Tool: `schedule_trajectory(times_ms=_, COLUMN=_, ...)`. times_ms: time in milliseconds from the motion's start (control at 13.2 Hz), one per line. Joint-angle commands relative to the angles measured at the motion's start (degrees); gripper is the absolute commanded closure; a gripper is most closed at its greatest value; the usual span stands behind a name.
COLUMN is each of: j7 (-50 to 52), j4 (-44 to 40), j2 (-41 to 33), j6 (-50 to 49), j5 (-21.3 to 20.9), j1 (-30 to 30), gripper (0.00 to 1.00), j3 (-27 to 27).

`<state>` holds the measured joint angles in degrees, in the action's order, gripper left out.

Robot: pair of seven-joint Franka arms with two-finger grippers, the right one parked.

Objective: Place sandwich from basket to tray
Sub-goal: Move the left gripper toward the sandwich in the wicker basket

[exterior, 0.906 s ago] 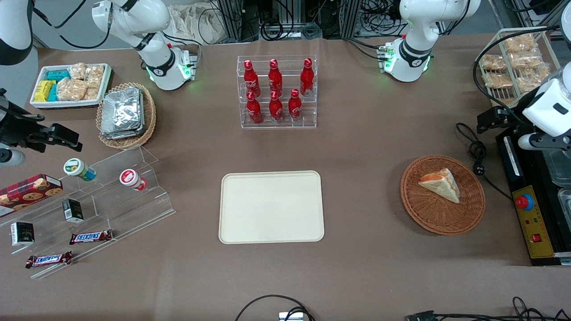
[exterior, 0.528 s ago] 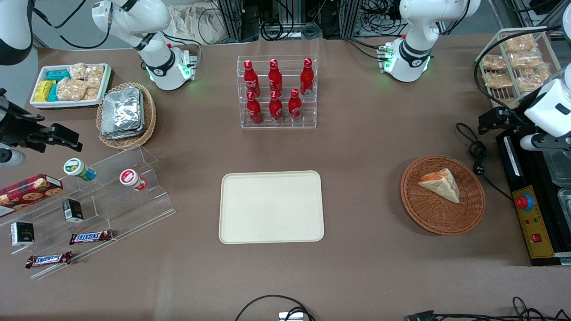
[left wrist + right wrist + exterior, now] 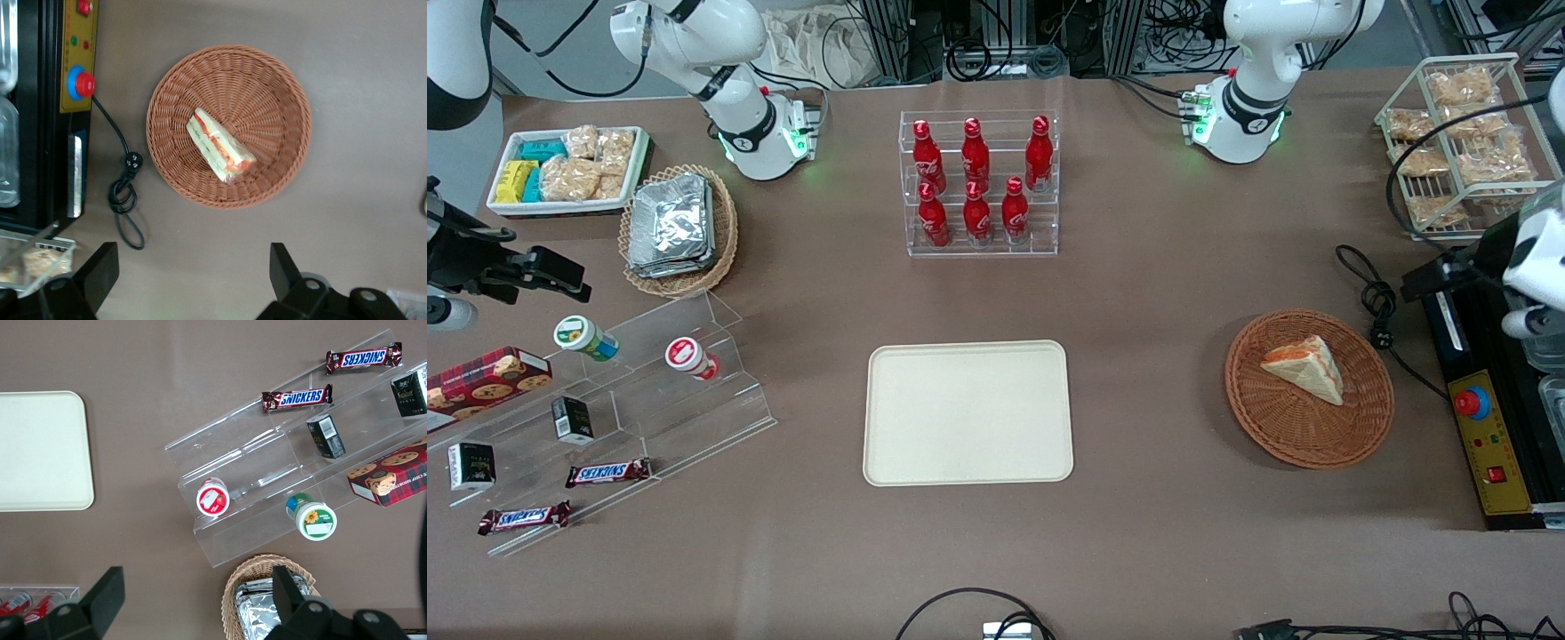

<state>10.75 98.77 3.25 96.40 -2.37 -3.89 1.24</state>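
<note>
Sandwich (image 3: 1305, 368) lies in the round reddish-brown basket (image 3: 1280, 434), toward the working arm's end of the table. In the left wrist view the same sandwich (image 3: 219, 145) rests a little off the middle of the basket (image 3: 280, 87), wrapped in clear film, with the orange-red filling edge showing along one side. Nothing else is in the basket.

Tray (image 3: 967, 412) sits flat near the middle of the table, well apart from the basket, nearer to the front camera than the rack of red bottles (image 3: 979, 182). Bare cream surface, low rim.

Gripper (image 3: 190, 277) hangs above the table beside the basket, not touching basket or sandwich. Its two black fingers (image 3: 100, 270) stand wide apart with nothing between them (brown tablecloth shows in the gap). In the front view only part of the working arm (image 3: 1534, 258) shows at the edge, above the black control box (image 3: 1485, 427).

A black cable with a plug (image 3: 127, 193) lies coiled on the table between the basket and the control box with the red button (image 3: 80, 85).
</note>
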Motion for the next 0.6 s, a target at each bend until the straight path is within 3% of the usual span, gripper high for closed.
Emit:
schedule_trajectory(times_ms=0, j7=8.12, j4=11.84, j2=-4.30, j6=8.50, j5=-1.23, j1=0.03, gripper=0.00, j3=-0.19)
schedule_trajectory(times_ms=377, j7=21.39, j4=26.18, j2=-4.39, j6=24.68, j5=-1.32, j1=0.03, gripper=0.00, j3=-0.19)
schedule_trajectory(times_ms=528, j7=27.63, j4=27.61, j2=-2.38, j6=28.30, j5=-1.32, j1=0.03, gripper=0.00, j3=-0.10)
